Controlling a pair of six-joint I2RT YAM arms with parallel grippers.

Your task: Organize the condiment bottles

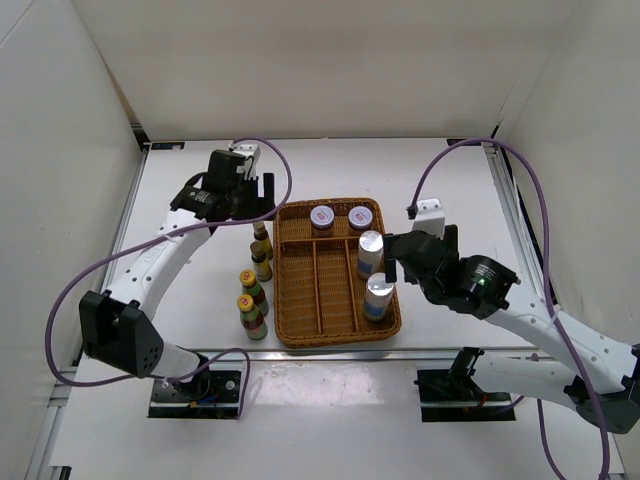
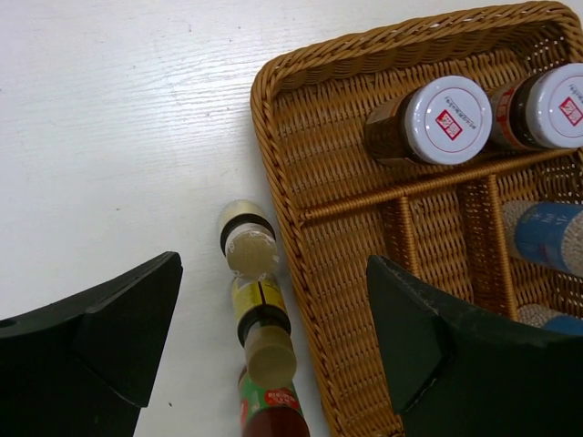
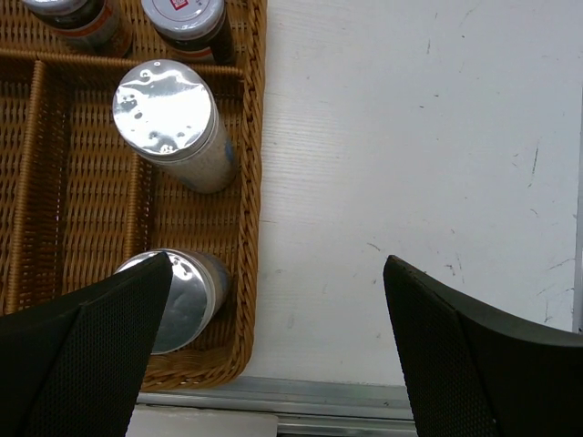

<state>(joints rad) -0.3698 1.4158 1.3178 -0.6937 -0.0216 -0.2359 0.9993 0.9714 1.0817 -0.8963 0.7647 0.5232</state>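
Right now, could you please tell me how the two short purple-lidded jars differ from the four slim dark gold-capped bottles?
The purple-lidded jars stand inside the brown wicker tray's far compartment; the gold-capped bottles stand on the white table beside its left edge. The jars are squat with wide lids; the bottles narrow with small caps. All stand upright.

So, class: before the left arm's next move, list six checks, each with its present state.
1. Left pincer open: ok.
2. Right pincer open, empty: ok.
3. Four slim dark gold-capped bottles upright on white table, outside brown wicker tray: ok.
4. Bottle row beneath left pincer's gap: ok.
5. Tray's two left long compartments free: ok.
6. Clearance above caps: cannot tell.
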